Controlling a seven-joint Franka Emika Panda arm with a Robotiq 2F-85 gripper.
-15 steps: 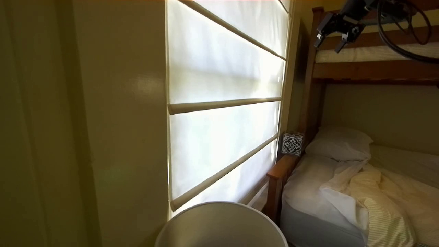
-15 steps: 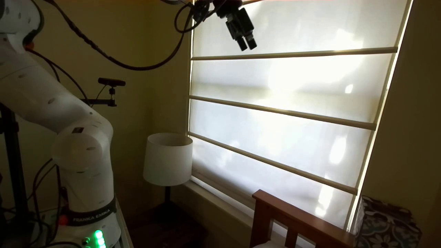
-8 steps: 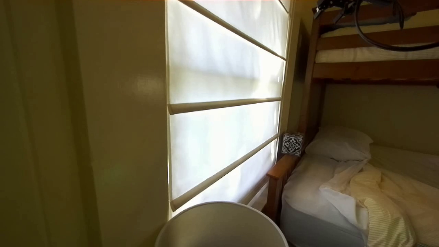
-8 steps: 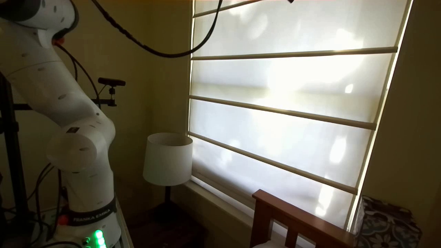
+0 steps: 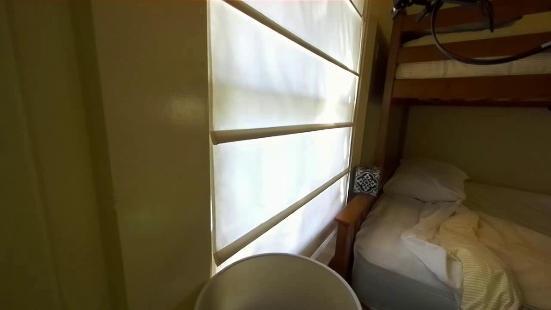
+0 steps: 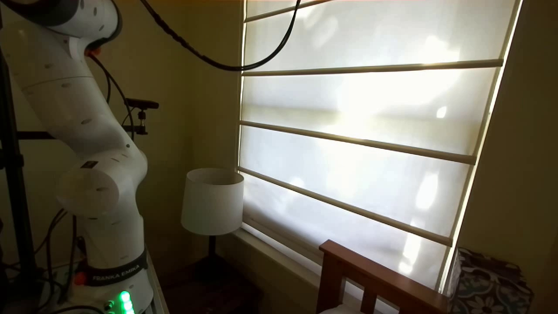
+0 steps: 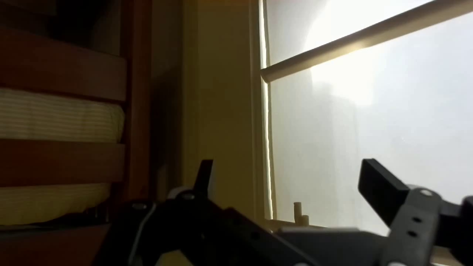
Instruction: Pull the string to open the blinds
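Note:
The blinds, a cream-white shade with cross ribs, hang fully down over the window in both exterior views (image 5: 284,103) (image 6: 370,104). They also fill the right of the wrist view (image 7: 317,133). My gripper (image 7: 288,166) is open and empty, its fingers wide apart in front of the shade's edge. In an exterior view it shows at the top right edge (image 5: 409,15), partly cut off. Two small pale cylinders (image 7: 298,212), possibly the string's pulls, show between the fingers, beyond the gripper body and near a rib. No string line can be made out.
A wooden bunk bed (image 5: 456,88) stands beside the window; its posts and striped mattress show at left in the wrist view (image 7: 55,116). A lamp (image 6: 212,207) stands in the corner. A patterned box (image 6: 490,279) is near the bed rail (image 6: 375,266). My arm's cable (image 6: 231,67) hangs loosely.
My gripper has moved up, leaving the top of an exterior view and nearly leaving the other. The arm has straightened upward and its cable loop has shifted. The blinds have not moved.

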